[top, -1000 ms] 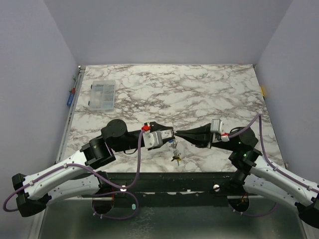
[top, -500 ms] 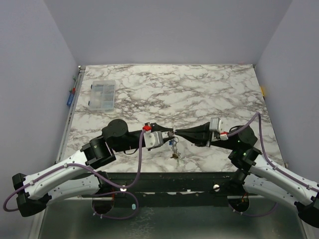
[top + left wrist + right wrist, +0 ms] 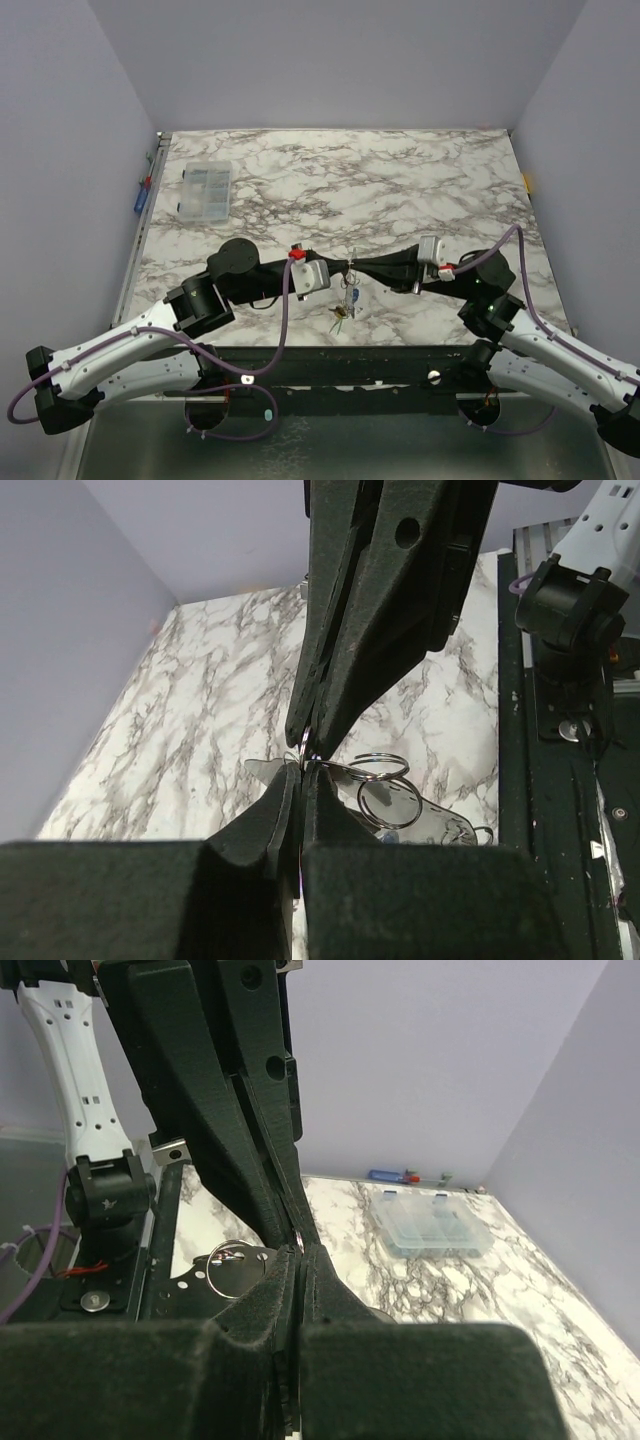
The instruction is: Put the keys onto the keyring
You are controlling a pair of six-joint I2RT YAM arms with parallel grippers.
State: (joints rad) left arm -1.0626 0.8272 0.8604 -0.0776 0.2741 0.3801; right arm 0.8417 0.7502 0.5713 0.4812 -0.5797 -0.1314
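My left gripper and right gripper meet tip to tip above the table's near middle. Both are shut on the thin silvery keyring. In the left wrist view my fingertips pinch a thin wire, and silver loops of the keyring hang just to the right. In the right wrist view my gripper is shut on the same wire, with a loop to its left. A small bunch of keys, one with a blue head, dangles below the tips.
A clear compartment box sits at the far left of the marble table, also in the right wrist view. A blue-and-red tool lies along the left edge. The black front rail runs just below the keys.
Both grippers have shifted slightly away from the front edge, still tip to tip. The hanging keys have swung a little to the left.
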